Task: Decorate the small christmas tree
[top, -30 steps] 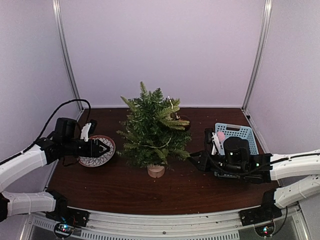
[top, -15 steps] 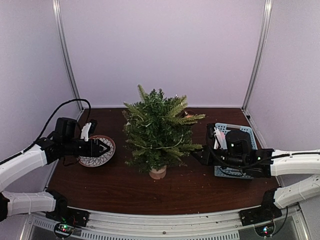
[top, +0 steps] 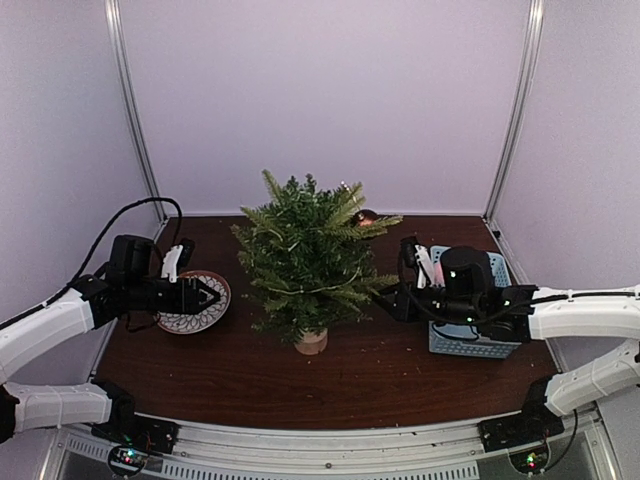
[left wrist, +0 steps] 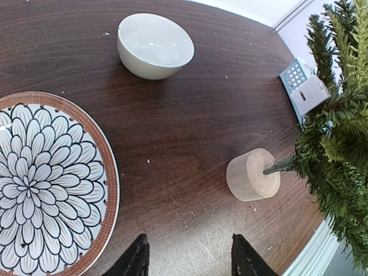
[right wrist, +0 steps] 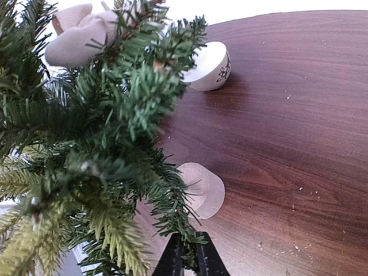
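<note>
Right wrist: right hand (right wrist: 187,256) pinches small christmas tree (right wrist: 98,138) by branch-tip.

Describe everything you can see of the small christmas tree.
The small christmas tree is a bushy green artificial fir with needle branches, standing on the dark wooden table on a short round pale wooden stump, seeming to lean slightly left. A thin pale strand drapes across its branches and a beige fabric ornament sits among them. The right gripper has its fingers closed on a low branch tip.
</note>
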Robot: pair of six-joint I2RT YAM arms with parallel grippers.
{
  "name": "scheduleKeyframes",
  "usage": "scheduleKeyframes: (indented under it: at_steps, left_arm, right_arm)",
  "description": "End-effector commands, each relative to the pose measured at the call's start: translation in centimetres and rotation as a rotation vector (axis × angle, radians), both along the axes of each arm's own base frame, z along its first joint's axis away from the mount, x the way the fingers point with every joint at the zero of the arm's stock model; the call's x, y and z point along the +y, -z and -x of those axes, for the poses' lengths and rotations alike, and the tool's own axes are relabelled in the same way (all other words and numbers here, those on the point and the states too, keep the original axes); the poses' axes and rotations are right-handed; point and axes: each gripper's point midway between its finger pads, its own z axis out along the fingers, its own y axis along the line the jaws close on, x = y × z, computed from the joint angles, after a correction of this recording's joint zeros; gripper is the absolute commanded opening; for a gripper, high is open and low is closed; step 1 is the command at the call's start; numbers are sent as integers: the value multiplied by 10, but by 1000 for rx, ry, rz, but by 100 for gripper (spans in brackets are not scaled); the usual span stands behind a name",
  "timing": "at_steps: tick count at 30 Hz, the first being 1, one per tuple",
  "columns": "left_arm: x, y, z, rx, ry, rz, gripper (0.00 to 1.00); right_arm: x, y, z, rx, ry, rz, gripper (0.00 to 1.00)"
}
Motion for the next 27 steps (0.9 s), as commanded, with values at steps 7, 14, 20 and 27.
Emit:
scheduleKeyframes:
  at_steps: [7,14,20,27]
  left_arm:
    - [-1,-17,-10,-72,4,10,49]
    - [-1,-15,-9,-67,4,5,49]
    - [0,-15,-9,-66,3,-1,48]
    - [2,-14,-7,-64,-4,-7,48]
  right_arm:
    - [3,-14,-21,-47,-34,-7,12]
    - [7,-16,-33,-71,-64,4,13]
    - [13,-16,-44,-80,-80,-9,14]
    - [19,-17,-55,-95,-106,-27,17]
